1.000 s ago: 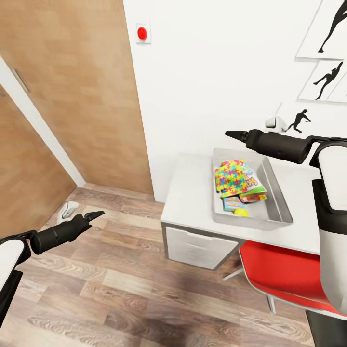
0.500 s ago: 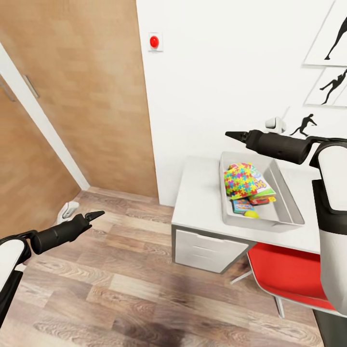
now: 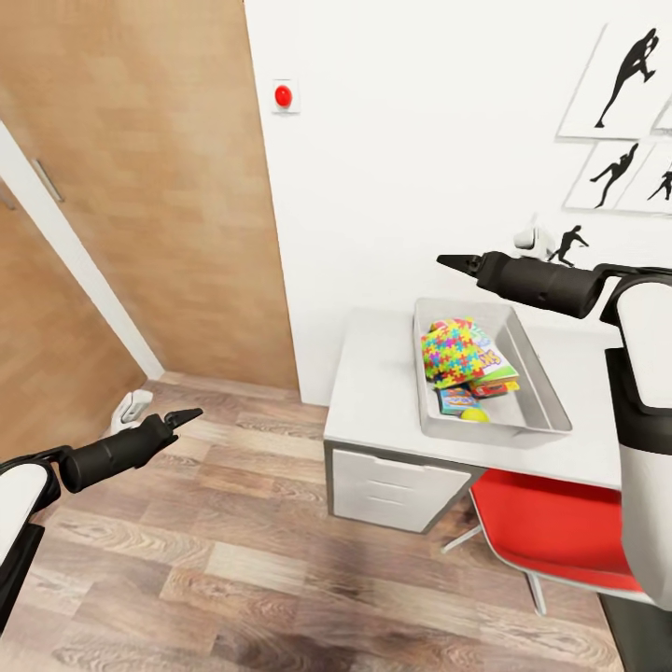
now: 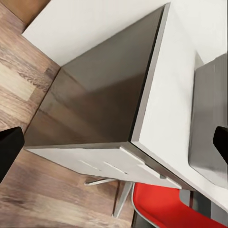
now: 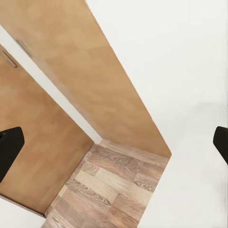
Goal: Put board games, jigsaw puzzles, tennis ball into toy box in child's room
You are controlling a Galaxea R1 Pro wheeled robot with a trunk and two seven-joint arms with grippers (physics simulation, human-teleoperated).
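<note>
The light-grey toy box (image 3: pixel 537 387) lies on the table (image 3: pixel 378 392) against the white wall. Inside it are a multicolour jigsaw puzzle (image 3: pixel 448 348), a green-edged board game (image 3: pixel 497 362) under it, a teal board game (image 3: pixel 456 399) and the tennis ball (image 3: pixel 474 414). My right gripper (image 3: pixel 453 262) hovers above the box's far end, open and empty. My left gripper (image 3: pixel 183 417) hangs low over the wood floor, left of the table, also open and empty. The left wrist view looks at the table's dark side panel (image 4: pixel 99 99) and the toy box wall (image 4: pixel 209 118).
A red chair (image 3: pixel 551 527) is tucked at the table's front right, beside white drawers (image 3: pixel 397 485). A wooden door (image 3: pixel 159 187) and white door frame (image 3: pixel 84 271) fill the left. Black silhouette pictures (image 3: pixel 621 70) hang on the wall. Wood floor (image 3: pixel 233 560) stretches in front.
The whole picture has shifted, so the camera moved; the table and box now sit slightly further left than half a second ago. Both arms keep their pose and the box contents look the same.
</note>
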